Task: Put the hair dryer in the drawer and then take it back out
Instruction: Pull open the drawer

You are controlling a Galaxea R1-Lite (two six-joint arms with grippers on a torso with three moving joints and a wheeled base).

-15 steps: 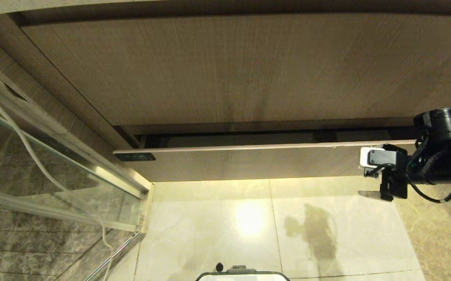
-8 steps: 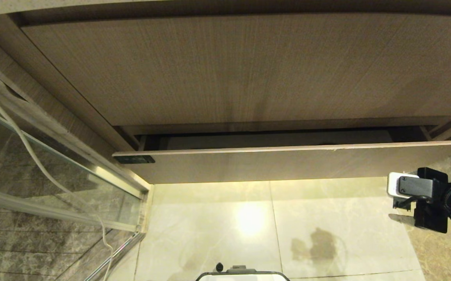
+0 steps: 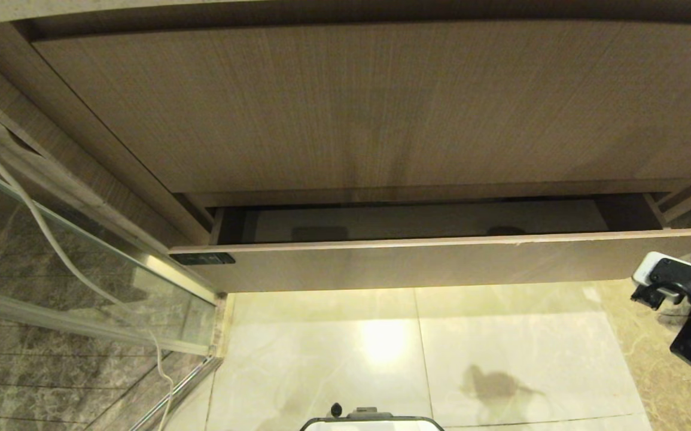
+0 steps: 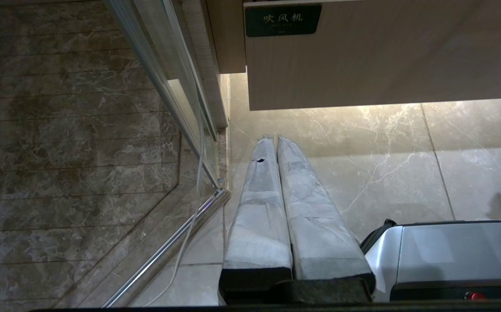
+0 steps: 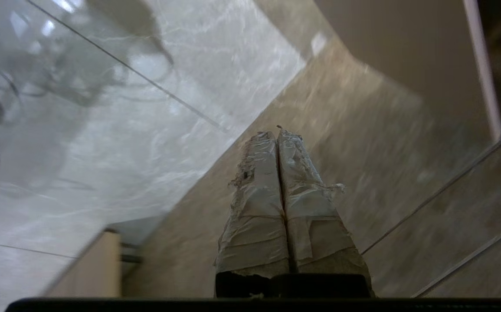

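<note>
Right claw hangs off the drawer's right end, low over the floor tiles, its two taped fingers pressed flat together with nothing between them. In the head view only its wrist and camera block show at the far right edge. The left claw is parked low on the left, pointing at the floor below the drawer's labelled corner, fingers likewise pressed together and empty.

The drawer stands pulled partway out from under the taller wood-grain panel, its black label at the left end of the front. A narrow strip of pale drawer bottom shows behind the front board, with two faint dark patches too dim to name. The hair dryer shows in none of the views, so where it lies cannot be told; judging by the narrow gap, it may sit deeper inside or elsewhere altogether.

The step in hand looks like opening the drawer far enough to work in. To do it well, the right claw should catch the top edge of the front board near the middle rather than at the right end, so the drawer slides straight and does not rack. A steady level pull is best. The glass door and loose white cable on the left should be kept clear of.
</note>
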